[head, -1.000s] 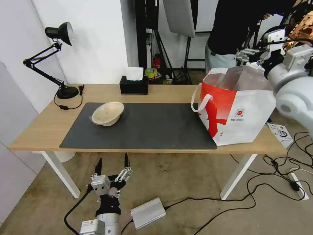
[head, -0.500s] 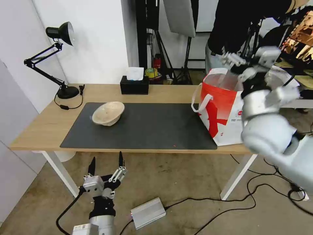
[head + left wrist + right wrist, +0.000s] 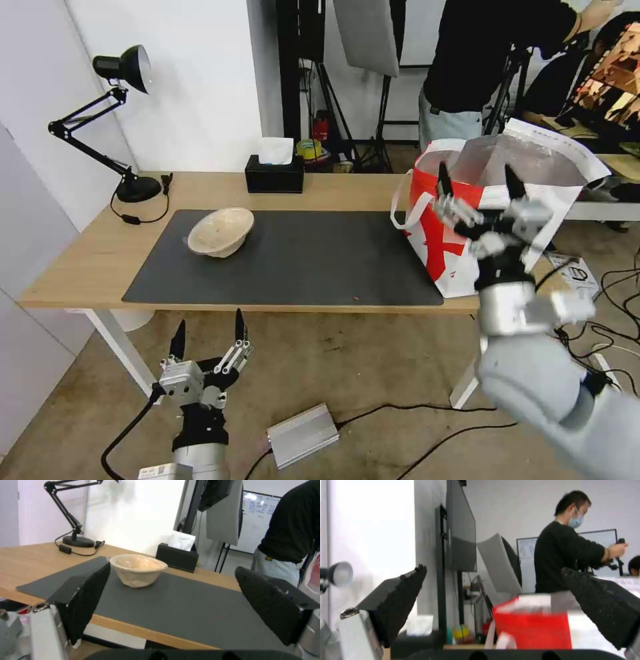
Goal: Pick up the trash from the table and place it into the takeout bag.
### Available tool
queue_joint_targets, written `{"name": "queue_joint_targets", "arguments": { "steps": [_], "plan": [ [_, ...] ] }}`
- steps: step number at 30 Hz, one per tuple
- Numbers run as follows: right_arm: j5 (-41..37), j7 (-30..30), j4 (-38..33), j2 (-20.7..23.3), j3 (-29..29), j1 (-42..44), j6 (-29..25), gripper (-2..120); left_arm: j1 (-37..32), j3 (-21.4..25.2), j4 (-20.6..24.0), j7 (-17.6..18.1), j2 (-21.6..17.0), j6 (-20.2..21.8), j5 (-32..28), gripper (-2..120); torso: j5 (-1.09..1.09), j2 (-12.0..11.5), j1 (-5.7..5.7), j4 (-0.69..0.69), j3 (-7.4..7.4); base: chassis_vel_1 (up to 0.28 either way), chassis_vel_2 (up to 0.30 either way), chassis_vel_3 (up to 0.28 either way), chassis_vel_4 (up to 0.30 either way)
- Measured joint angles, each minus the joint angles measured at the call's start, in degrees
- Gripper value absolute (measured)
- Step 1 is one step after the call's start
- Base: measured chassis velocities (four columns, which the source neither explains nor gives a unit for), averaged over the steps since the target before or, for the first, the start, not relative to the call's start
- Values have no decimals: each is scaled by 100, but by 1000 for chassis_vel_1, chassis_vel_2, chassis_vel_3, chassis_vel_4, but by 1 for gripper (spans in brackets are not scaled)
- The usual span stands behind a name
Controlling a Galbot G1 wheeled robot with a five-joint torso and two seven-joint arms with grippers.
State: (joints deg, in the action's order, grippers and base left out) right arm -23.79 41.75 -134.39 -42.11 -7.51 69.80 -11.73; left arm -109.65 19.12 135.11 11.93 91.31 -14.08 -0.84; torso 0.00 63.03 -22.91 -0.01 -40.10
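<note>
- Lamp (image 3: 100,113) at the far left of the table (image 3: 87,260), black, its base on the wood beside the mat (image 3: 300,260); its cable loops toward the mat's corner.
- Left gripper (image 3: 207,333) hangs low in front of the table's near edge, above the level of the tabletop, fingers spread wide and empty; from its wrist camera the two black fingers (image 3: 86,600) frame the bowl.
- Bowl (image 3: 221,231), beige pulp, sits tilted on the left part of the mat, well apart from the bag; nothing touches it; in the left wrist view it (image 3: 138,570) stands on the mat ahead of the gripper.
- Tissue box (image 3: 274,173), black, at the back edge of the table, behind the mat.
- Bag (image 3: 443,240) stands at the right end of the table, red panel facing the mat, mouth open, foil lining showing; one white handle hangs over its left side.
- Right gripper (image 3: 477,190) is raised in front of the bag, fingers pointing up, wide apart and holding nothing; I cannot tell whether it touches the bag.
</note>
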Motion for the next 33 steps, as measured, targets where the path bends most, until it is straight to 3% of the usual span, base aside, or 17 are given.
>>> {"name": "queue_joint_targets", "arguments": {
  "steps": [7, 11, 21, 33],
  "plan": [
    [1084, -246, 30, -779, -98, 1444, -332, 100, -11, 8, 20, -3, -1, -21, 12, 100, -2, 0, 0, 0, 0, 0, 0, 0, 0],
    [1384, -287, 99, -1046, -22, 1792, -440, 100, -10, 3, 26, -5, -3, -23, 12, 100, -1, 0, 0, 1, 0, 0, 0, 0, 0],
    [1898, -285, 335, -1369, 192, 2337, -527, 100, -16, -3, 32, -12, -8, -26, 7, 100, -1, 0, 0, 1, 0, 0, 0, 0, 0],
    [2177, -279, 535, -1425, 396, 2517, -425, 100, -9, -5, 1, -18, -11, -26, 2, 100, 0, 0, -1, 1, -1, 0, 0, 0, 0]
  ]
}}
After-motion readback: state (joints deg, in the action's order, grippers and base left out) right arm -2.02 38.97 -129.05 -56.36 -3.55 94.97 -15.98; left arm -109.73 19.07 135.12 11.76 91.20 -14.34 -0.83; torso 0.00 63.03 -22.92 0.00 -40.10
